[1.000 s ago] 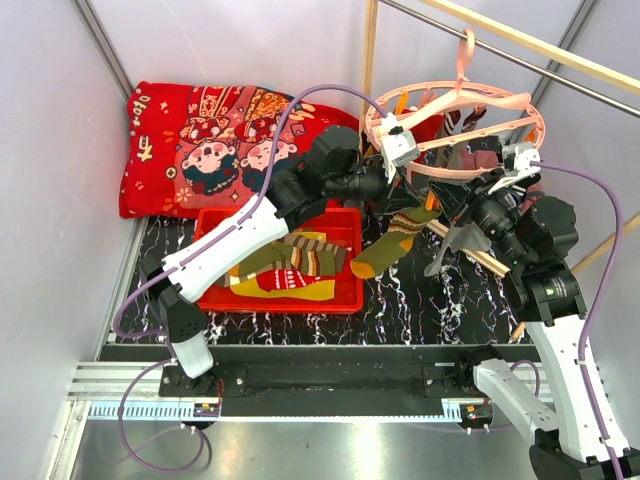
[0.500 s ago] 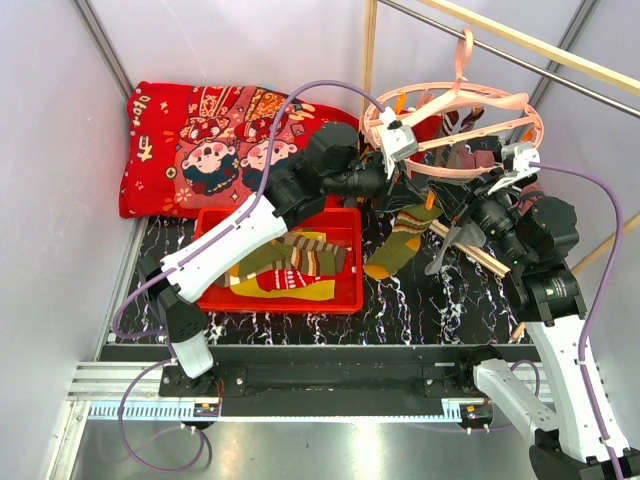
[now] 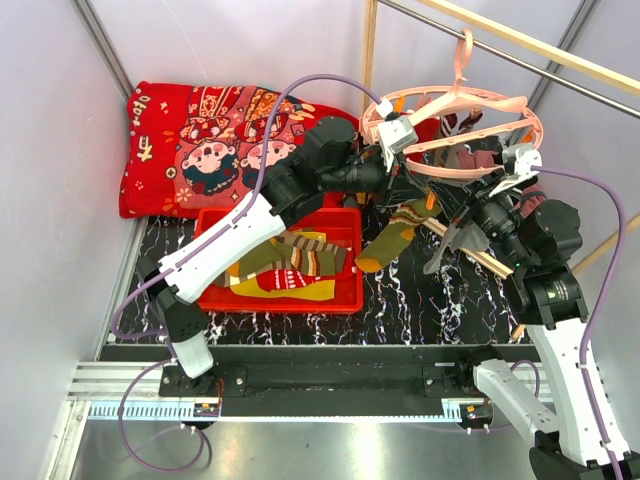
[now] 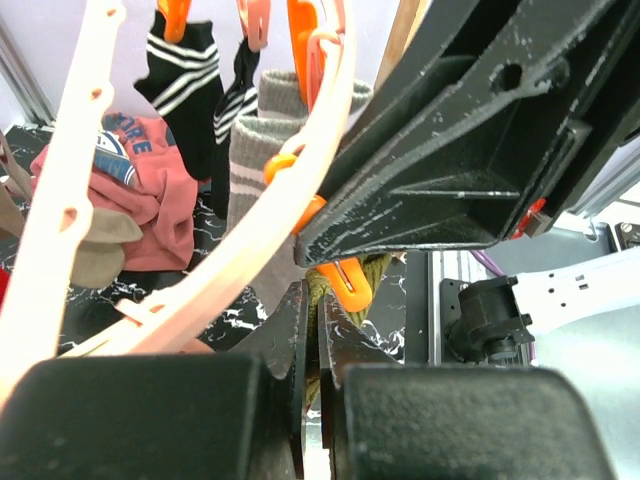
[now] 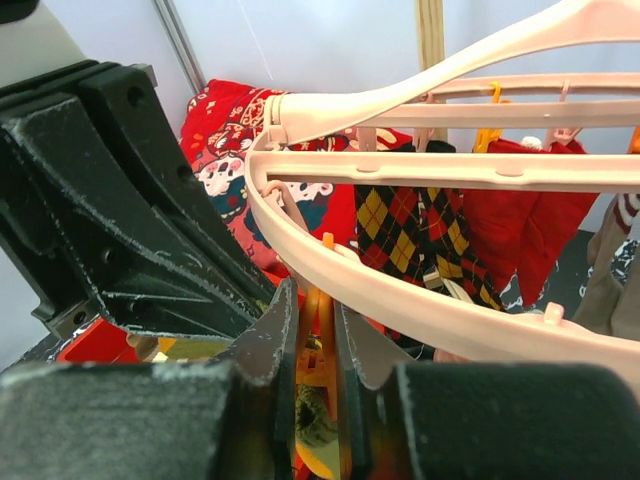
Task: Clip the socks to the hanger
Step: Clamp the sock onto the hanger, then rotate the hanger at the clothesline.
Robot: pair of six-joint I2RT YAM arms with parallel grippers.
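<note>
The pale-pink ring hanger (image 3: 455, 135) hangs at the back right, with several socks clipped under it. My left gripper (image 3: 408, 195) is shut on the top of an olive-brown striped sock (image 3: 392, 235) that dangles below the ring's near-left rim. In the left wrist view the jaws (image 4: 312, 290) pinch the olive fabric (image 4: 318, 300) just under an orange clip (image 4: 338, 275). My right gripper (image 3: 447, 205) faces it, shut on that orange clip (image 5: 320, 300), with olive sock fabric (image 5: 322, 425) between the clip's halves. More socks (image 3: 290, 260) lie in the red tray.
The red tray (image 3: 280, 300) sits on the black marbled table at centre left. A red cartoon-print cushion (image 3: 220, 140) lies behind it. Wooden poles (image 3: 370, 50) stand beside the hanger. Argyle (image 5: 410, 225), striped black (image 4: 190, 70) and grey (image 4: 250, 150) socks hang from the ring.
My left gripper has risen with the olive sock, bringing its top up to the hanger's rim. The right gripper has stayed shut on the orange clip.
</note>
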